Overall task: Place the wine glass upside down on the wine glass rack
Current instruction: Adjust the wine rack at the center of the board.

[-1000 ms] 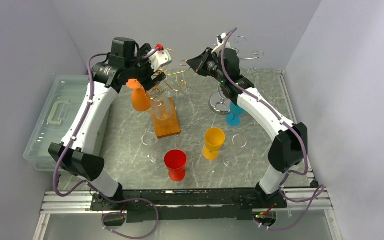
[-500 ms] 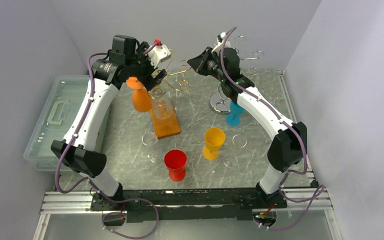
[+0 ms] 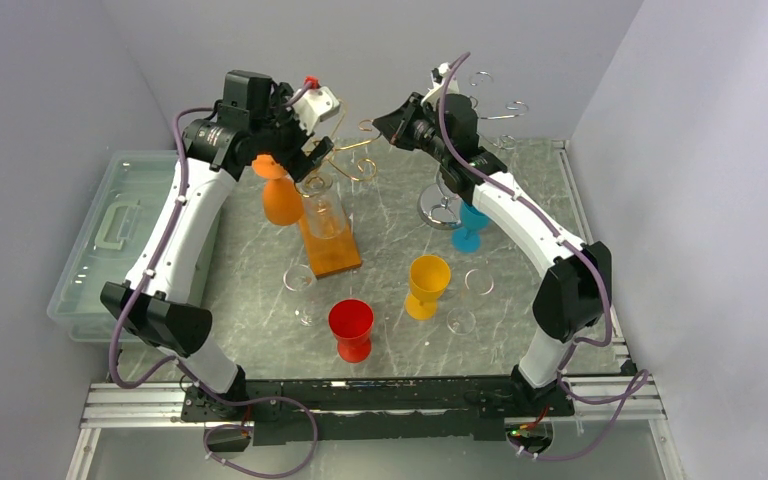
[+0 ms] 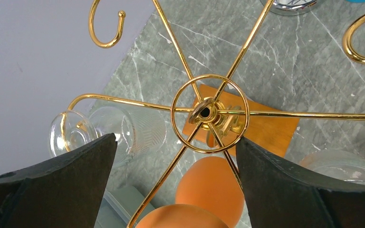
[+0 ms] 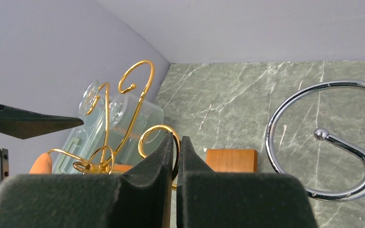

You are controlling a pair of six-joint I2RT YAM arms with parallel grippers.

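Two cups, the red cup (image 3: pixel 350 328) and the yellow goblet (image 3: pixel 427 285), stand nearest on the table. Behind them the clear wine glass (image 4: pixel 123 128) hangs inverted on the gold rack (image 4: pixel 209 113), beside an orange glass (image 3: pixel 281 200). The left gripper (image 4: pixel 173 142) hovers above the rack's hub, jaws wide. The right gripper (image 3: pixel 378 118), jaws pressed together, sits at a far hook.

The bench (image 3: pixel 390 215) is grey-green marble with pale veins. The wine glass rack (image 4: pixel 210 113) is gold wire on an orange wooden base (image 3: pixel 332 255). The wine glass (image 4: pixel 123 130) is clear with fine ribbing. Around them are an orange goblet (image 3: pixel 281 200), a red goblet (image 3: pixel 351 328), a yellow goblet (image 3: pixel 428 285) and a blue goblet (image 3: pixel 469 232). The second rack (image 5: pixel 319 134) is chrome.
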